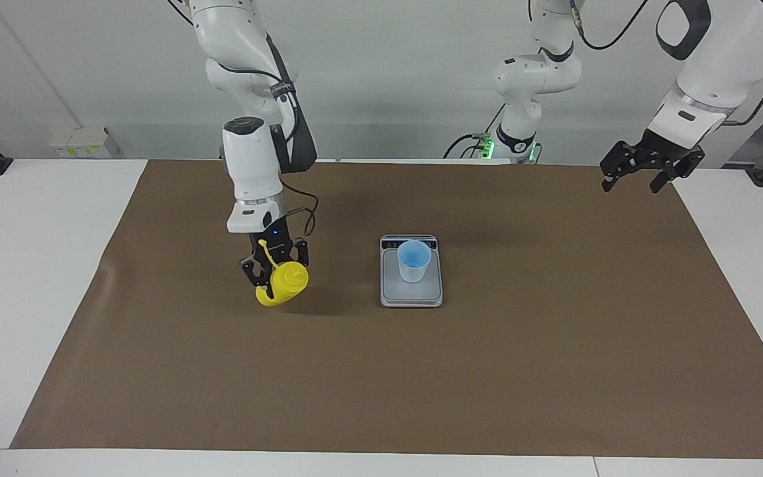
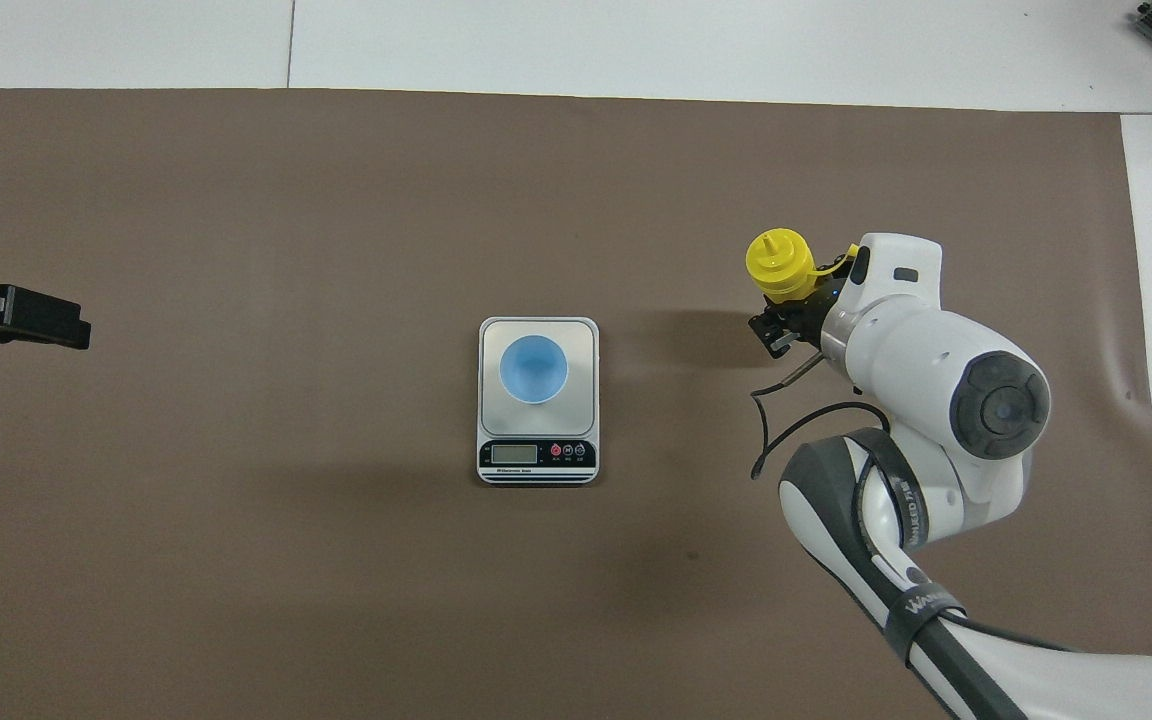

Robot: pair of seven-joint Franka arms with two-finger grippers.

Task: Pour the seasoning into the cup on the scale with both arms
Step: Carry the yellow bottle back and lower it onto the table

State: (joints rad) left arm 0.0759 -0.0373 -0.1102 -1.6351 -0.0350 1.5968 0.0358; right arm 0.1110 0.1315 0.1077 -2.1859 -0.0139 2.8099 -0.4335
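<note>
We saw a bright yellow plastic squeeze bottle (image 1: 282, 283) in the black right gripper (image 1: 274, 268) of a white arm (image 1: 249, 165). Beside it, a light-blue tapered cup (image 1: 414, 260) sat on a silver-grey rectangular scale (image 1: 411, 295) with a dark display strip (image 2: 536, 455), over a plain brown mat (image 1: 381, 384).

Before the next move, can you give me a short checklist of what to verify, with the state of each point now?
1. Right end effector shut on the yellow bottle: ok.
2. Bottle upright: not ok, it is tilted.
3. Bottle cap off: ok, the strap hangs loose.
4. Blue cup upright on the scale: ok.
5. Left end effector open, waiting over the table's edge: ok.
6. Scale reading: cannot tell.
</note>
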